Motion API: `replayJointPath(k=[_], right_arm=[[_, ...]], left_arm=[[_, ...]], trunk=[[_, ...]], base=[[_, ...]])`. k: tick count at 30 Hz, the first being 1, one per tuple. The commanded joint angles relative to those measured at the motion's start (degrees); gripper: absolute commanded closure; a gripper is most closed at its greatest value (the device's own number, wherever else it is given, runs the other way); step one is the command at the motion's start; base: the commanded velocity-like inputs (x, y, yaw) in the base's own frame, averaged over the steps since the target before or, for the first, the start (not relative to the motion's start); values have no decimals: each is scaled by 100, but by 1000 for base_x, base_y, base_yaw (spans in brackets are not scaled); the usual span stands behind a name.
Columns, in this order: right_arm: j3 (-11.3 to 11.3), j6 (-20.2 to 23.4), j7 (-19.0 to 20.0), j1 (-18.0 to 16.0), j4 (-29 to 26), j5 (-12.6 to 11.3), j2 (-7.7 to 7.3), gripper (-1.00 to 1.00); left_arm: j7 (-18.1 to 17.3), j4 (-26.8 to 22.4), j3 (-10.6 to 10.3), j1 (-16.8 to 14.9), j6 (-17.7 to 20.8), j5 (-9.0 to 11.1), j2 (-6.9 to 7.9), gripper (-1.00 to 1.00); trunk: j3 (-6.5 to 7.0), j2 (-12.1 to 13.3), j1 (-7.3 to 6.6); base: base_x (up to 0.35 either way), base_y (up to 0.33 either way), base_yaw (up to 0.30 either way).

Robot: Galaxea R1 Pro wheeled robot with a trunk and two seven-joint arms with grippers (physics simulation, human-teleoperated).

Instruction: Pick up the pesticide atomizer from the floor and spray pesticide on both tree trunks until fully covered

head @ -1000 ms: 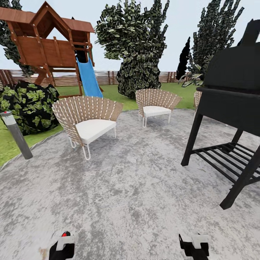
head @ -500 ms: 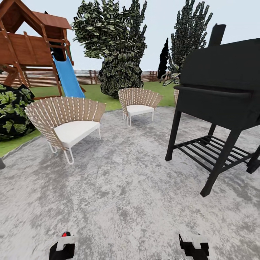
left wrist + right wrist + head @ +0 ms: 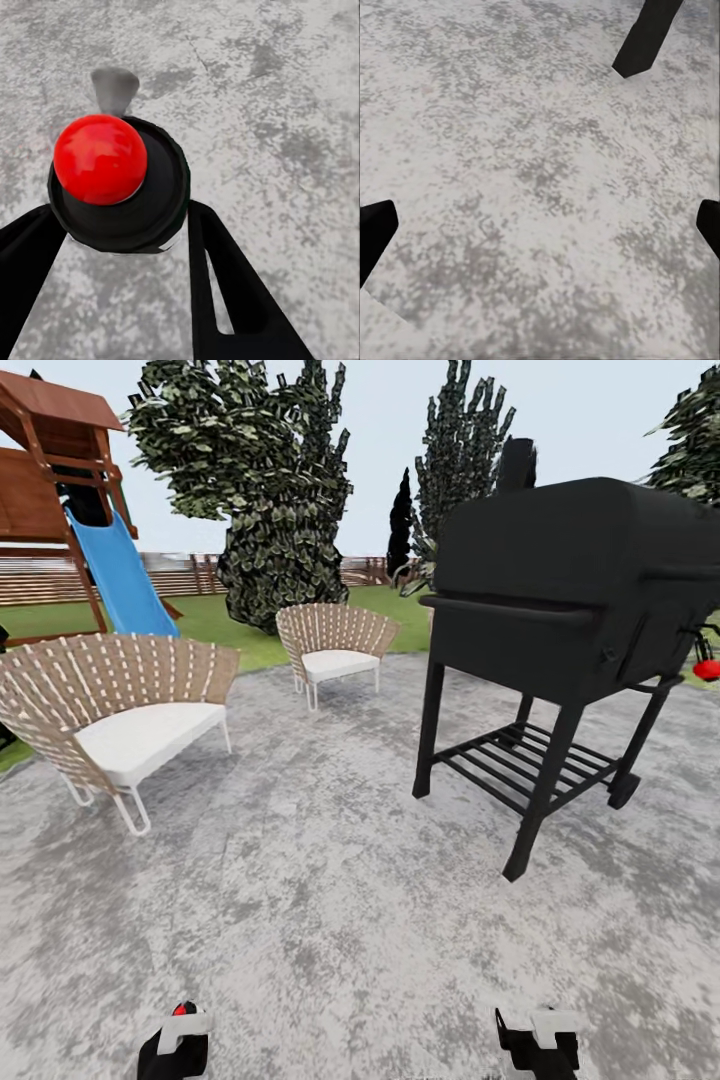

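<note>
The robot stands on the floor (image 3: 330, 880), here a wide patch of mottled grey paving. In the left wrist view, the left hand (image 3: 124, 225) has its 2 black fingers (image 3: 225, 292) closed around a black, round-topped object with a glossy red ball on it, seen end-on; this appears to be the pesticide atomizer (image 3: 116, 187), and it hangs over the paving. In the head view the left hand (image 3: 172, 1048) shows at the lower edge with a small red tip on top. The right hand (image 3: 538, 1045) sits at the lower edge too; in its wrist view its dark fingers (image 3: 373, 232) stand wide apart with bare paving between them, holding nothing.

Ahead to the right stands a black grill (image 3: 565, 610) on 4 legs with a slatted lower shelf. To the left are 2 woven chairs with white cushions: a near chair (image 3: 115, 705) and a far chair (image 3: 335, 645). Behind them rise a blue slide (image 3: 120, 575) on a wooden playhouse (image 3: 45, 470), a leafy tree (image 3: 260, 490) and a brown slat fence (image 3: 190, 572) at the lawn's far side.
</note>
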Motion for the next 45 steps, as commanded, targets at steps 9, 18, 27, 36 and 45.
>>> replayJointPath(k=[9, 18, 27, 36, 45], right_arm=[[-37, -17, -13, -5, 7, 61, 4, -100], [-37, -15, -13, -5, 9, 61, 4, -100], [-37, -16, -13, -5, 9, 61, 4, -100], [-37, -17, -13, -5, 6, 61, 4, -100], [-37, -16, -13, -5, 2, 61, 4, -100]], left_arm=[[7, 0, 7, -2, -27, 19, 9, 100], [16, 0, 15, -2, -25, 28, 27, 100], [16, 0, 15, -2, -17, 28, 21, 100], [16, 0, 11, -2, -13, 27, 13, 100], [16, 0, 6, -2, -13, 26, 1, 100]], trunk=[[-5, -2, -1], [-5, -2, -1], [-5, -2, -1], [-5, -2, -1], [-5, -2, -1]], base=[[0, -262, -300], [0, -74, -300], [0, 0, -300], [0, 0, -300], [0, 0, -300]])
